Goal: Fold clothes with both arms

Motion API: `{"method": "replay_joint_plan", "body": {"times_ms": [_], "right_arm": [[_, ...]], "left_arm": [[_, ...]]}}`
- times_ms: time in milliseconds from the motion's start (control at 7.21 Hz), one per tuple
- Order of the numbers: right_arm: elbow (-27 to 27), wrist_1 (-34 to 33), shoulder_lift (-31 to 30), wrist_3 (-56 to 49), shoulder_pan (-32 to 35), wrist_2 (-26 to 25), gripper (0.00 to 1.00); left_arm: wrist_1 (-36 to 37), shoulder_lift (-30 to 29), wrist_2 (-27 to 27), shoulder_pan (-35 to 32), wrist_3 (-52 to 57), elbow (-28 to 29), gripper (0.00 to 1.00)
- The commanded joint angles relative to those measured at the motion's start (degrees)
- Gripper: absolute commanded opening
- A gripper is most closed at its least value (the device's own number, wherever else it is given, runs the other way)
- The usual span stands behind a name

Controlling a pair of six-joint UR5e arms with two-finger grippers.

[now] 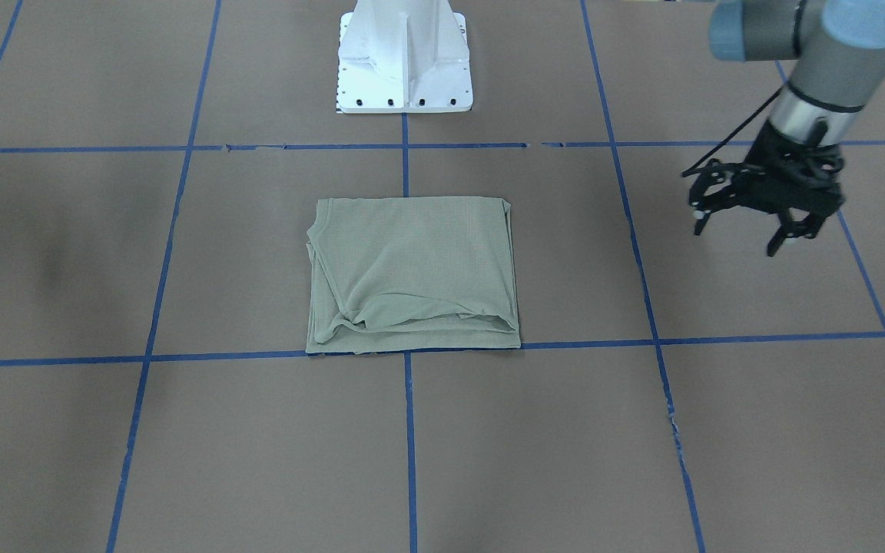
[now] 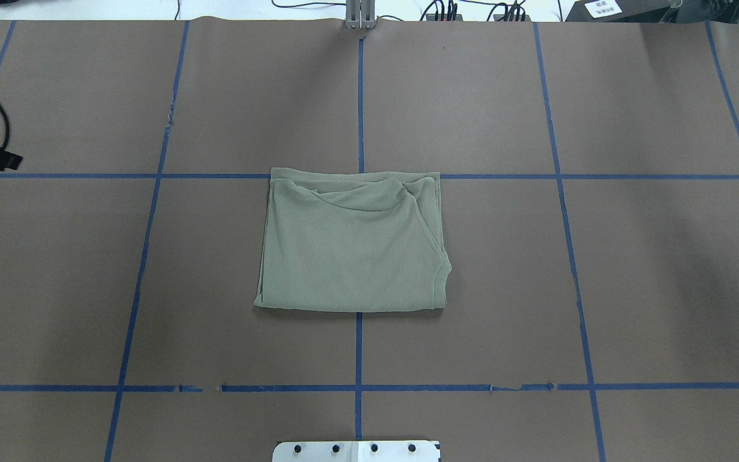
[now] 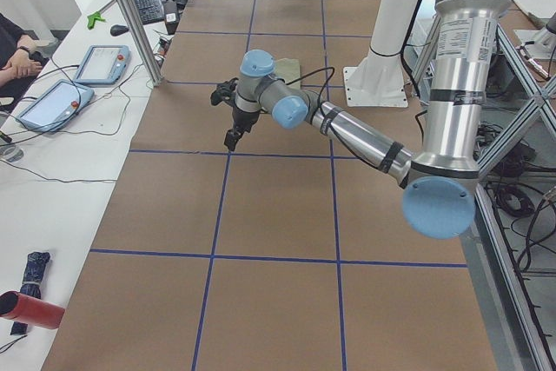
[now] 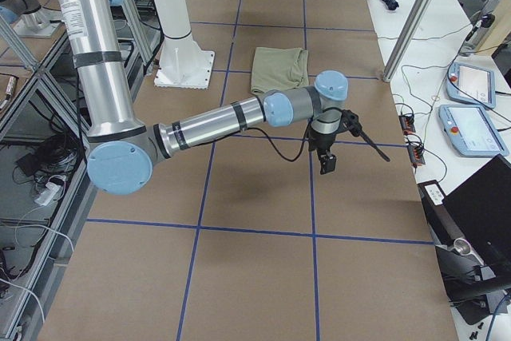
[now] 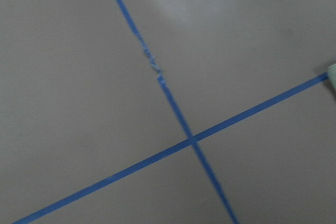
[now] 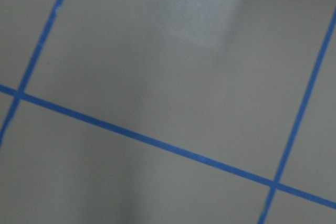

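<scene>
Shirt [image 1: 412, 273], pale sage green, fine knit, folded to a near-square packet at the centre of the brown table [image 1: 181, 461], over a crossing of blue tape lines [image 1: 409, 430]. Stacked layers and soft creases along the edge farthest from the white pedestal [image 1: 404, 69]. Left gripper [image 1: 738, 234] – fingers spread, empty – hanging well apart from it. Right gripper [image 4: 326, 157] likewise well apart – open or closed, cannot tell.

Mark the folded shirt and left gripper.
Pale sage-green folded knit shirt [image 2: 350, 250]: overhead view, middle of top layer.
Black two-finger left gripper [image 1: 734, 240]: front-facing view, midway between its fingertips.
</scene>
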Motion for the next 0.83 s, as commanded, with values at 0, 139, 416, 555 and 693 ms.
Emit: {"method": "replay_joint_plan", "body": {"times_ms": [0, 139, 416, 555, 693], "right_arm": [[1.6, 0.9, -11.2, -3.9, 5.1, 0.4, 1.0], [2.0, 0.9, -14.8, -3.7, 8.2, 0.8, 1.0], [6.2, 1.2, -18.7, -2.9, 10.1, 3.4, 1.0], [6.3, 0.8, -18.2, -2.1, 10.1, 3.5, 1.0], [6.6, 0.6, -18.1, -0.8, 10.1, 3.5, 1.0]], "left_arm": [[0.3, 8.0, -3.1, -7.6, 2.7, 1.2, 1.0], [0.3, 10.2, -3.5, -13.6, 3.5, 1.1, 1.0], [1.2, 13.2, -9.4, -15.9, 4.1, 1.4, 1.0], [4.5, 13.4, -12.1, -15.9, 4.1, 1.5, 1.0], [4.7, 15.4, -12.4, -16.0, 5.5, 0.9, 1.0]]}}
